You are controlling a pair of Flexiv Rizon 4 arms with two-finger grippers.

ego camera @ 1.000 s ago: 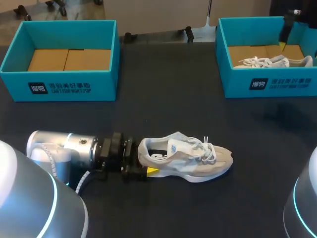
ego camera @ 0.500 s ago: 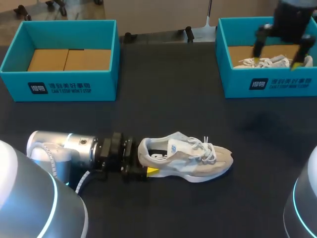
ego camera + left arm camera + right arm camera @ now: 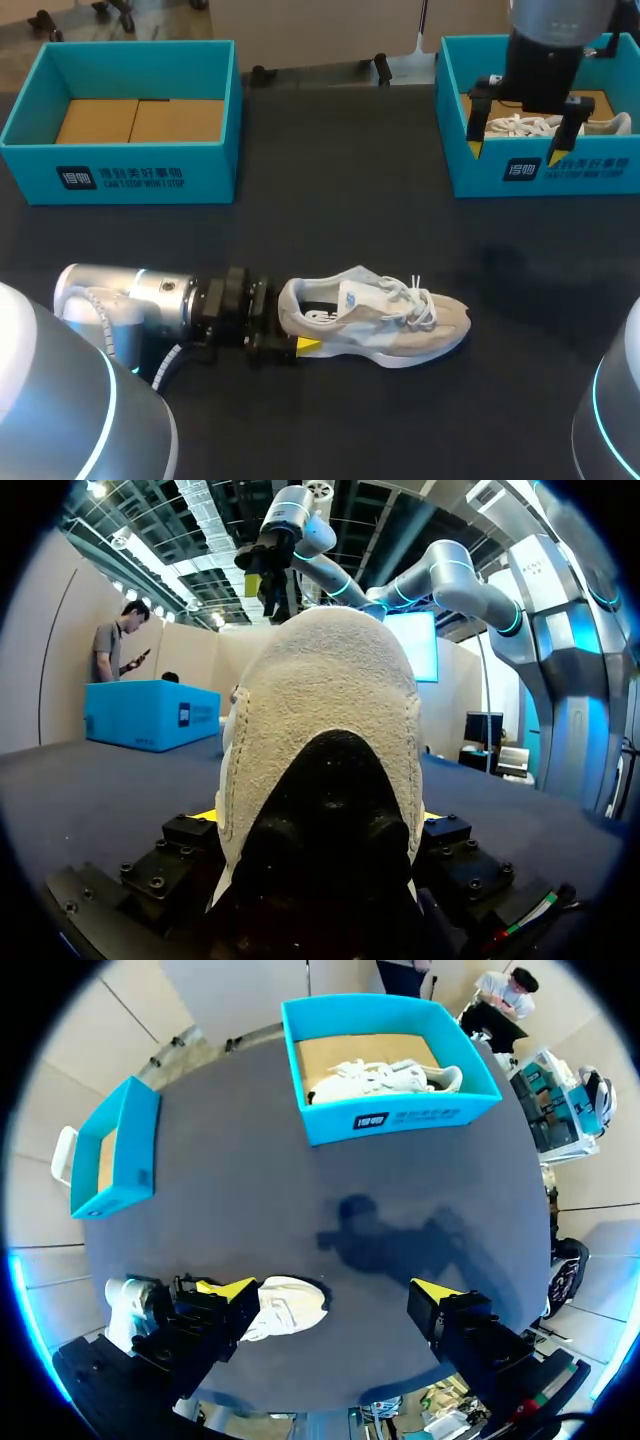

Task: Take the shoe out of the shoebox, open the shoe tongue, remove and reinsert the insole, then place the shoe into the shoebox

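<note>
Two boxes, the left shoebox (image 3: 120,178) and right shoebox (image 3: 590,168), and two shoes: the left gripper (image 3: 318,815) pinches the table shoe (image 3: 385,322) by its heel, while the right gripper (image 3: 513,152) hangs spread above the table in front of the right shoebox.

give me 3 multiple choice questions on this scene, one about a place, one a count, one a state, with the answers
1. Where does the sneaker by the left end effector lie?
A) on the table
B) inside a box
C) on a box's rim

2. How many teal boxes stand on the table?
A) one
B) two
C) three

3. How is the right end effector?
A) shut on a shoe
B) shut on a box wall
C) open, holding nothing

Answers:
1 A: the sneaker lies on the dark table, with its heel between the left end effector's fingers.
2 B: there is a left shoebox with nothing in it and a right shoebox with a second sneaker inside.
3 C: its yellow tips stand wide apart in the air with nothing between them.
</note>
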